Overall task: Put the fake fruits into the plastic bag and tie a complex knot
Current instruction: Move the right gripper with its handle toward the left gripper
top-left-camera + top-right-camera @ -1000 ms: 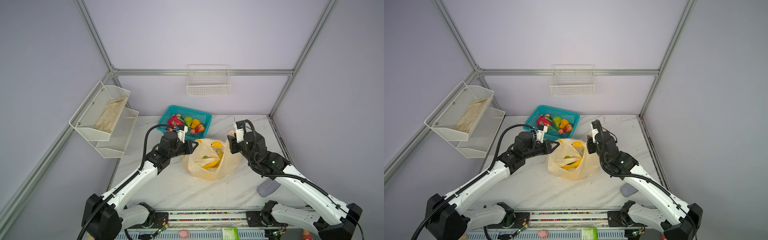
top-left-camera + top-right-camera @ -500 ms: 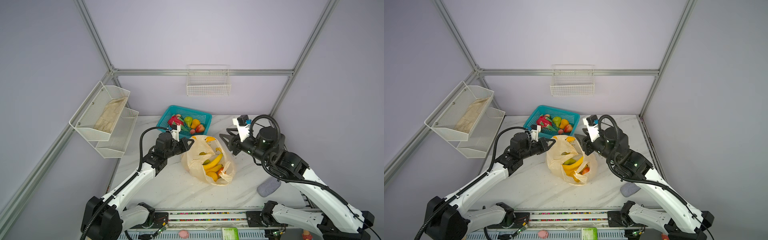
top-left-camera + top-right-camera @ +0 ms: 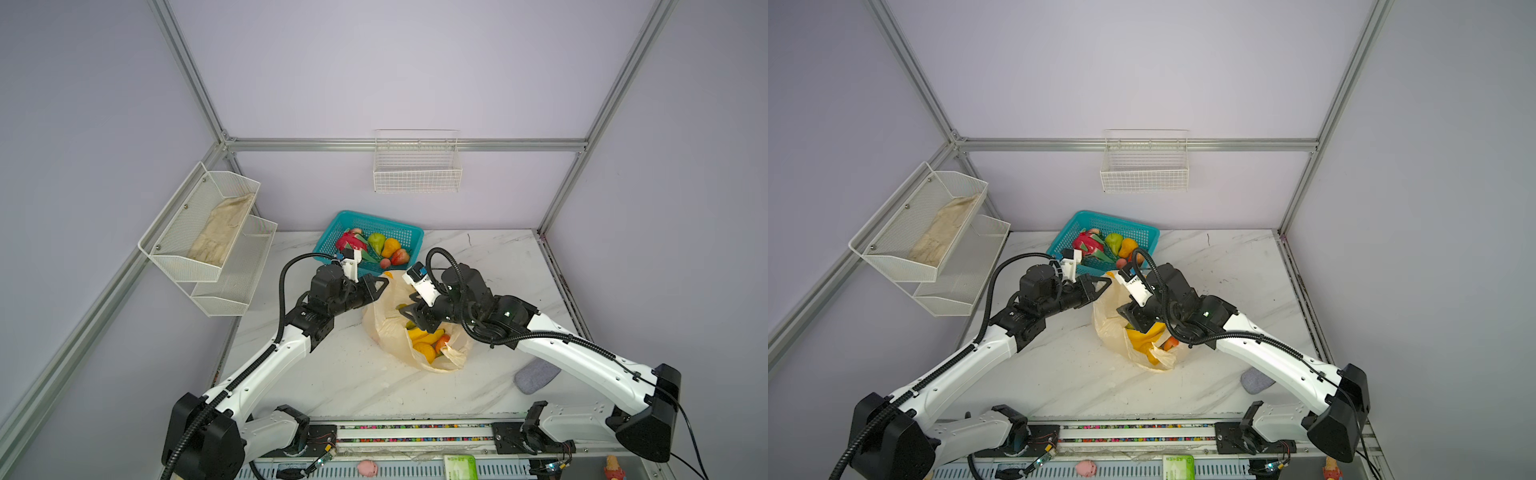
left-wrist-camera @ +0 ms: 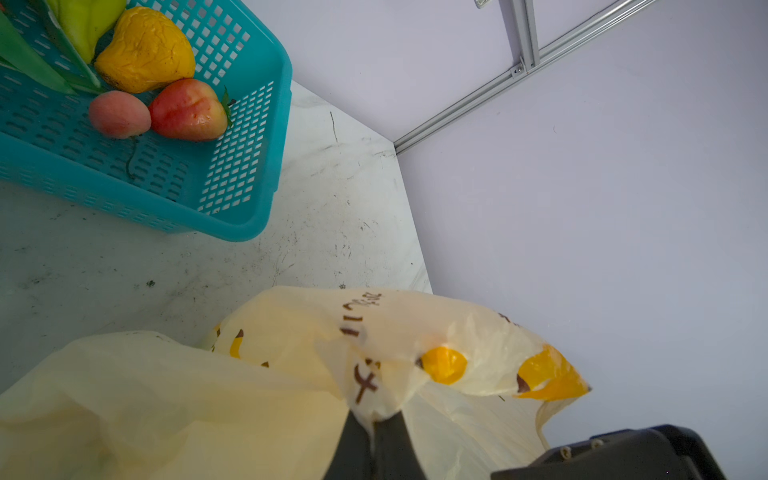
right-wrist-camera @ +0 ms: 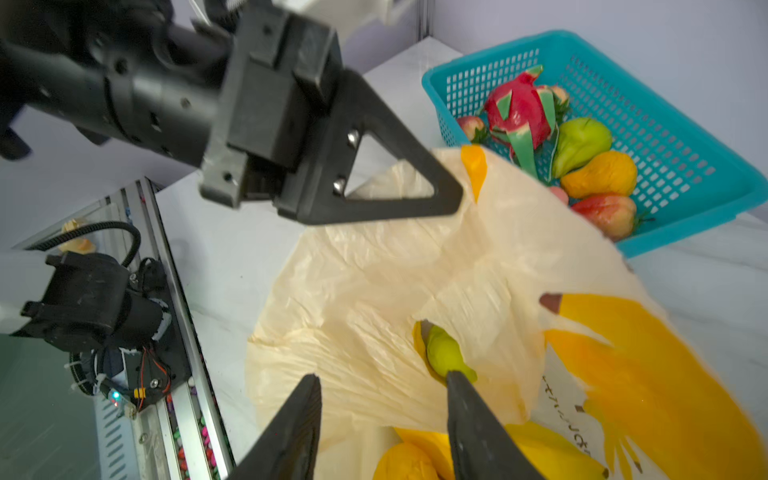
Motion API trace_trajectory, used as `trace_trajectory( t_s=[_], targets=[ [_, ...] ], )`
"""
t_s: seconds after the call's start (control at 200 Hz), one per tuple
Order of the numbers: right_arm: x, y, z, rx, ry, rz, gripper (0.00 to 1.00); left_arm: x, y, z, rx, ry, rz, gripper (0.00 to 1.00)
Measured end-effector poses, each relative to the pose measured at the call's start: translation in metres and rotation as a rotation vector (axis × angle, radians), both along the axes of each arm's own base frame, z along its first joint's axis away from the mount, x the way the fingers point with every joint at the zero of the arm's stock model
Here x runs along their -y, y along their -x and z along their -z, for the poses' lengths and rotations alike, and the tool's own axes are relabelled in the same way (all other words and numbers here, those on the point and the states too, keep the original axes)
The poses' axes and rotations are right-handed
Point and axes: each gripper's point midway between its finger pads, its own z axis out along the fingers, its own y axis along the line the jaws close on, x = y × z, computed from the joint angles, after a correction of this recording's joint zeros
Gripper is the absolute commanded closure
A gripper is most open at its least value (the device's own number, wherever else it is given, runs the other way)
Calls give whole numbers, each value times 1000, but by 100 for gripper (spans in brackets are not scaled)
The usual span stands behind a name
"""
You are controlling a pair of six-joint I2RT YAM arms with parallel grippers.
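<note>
Plastic bag (image 3: 384, 332): thin, pale cream, crinkled, with yellow banana print and dark text. It lies mid-counter (image 3: 332, 374) with its mouth open, just in front of the basket (image 3: 397, 232) at the back edge. Fruits in the bag: one banana bunch (image 3: 420, 335), one green piece (image 5: 444, 353), a couple of orange-yellow ones partly hidden. In the basket: one dragon fruit (image 3: 351, 242), one green pear (image 3: 376, 241), one orange pear (image 3: 390, 246), at least three smooth pink or red fruits (image 4: 187, 110). Left fingers (image 4: 353, 449) are pinched tight on the bag's rim, holding it up. Right fingers (image 5: 469, 411) stand apart over the mouth, gripping nothing, one tip just beside the green piece. Bare counter lies at left-front and right-back. One grey cloth (image 3: 536, 376) sits near the right edge.
</note>
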Motion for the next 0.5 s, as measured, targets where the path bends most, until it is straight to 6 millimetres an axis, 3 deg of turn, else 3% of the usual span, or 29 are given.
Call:
trace_trajectory(
  t_s=[0.185, 0.5],
  targets=[
    [18, -4, 24, 16, 124, 39, 30, 1, 1, 0, 0, 1, 12, 100],
    [27, -19, 58, 52, 250, 73, 25, 5, 6, -1, -4, 11, 45, 100]
  ],
)
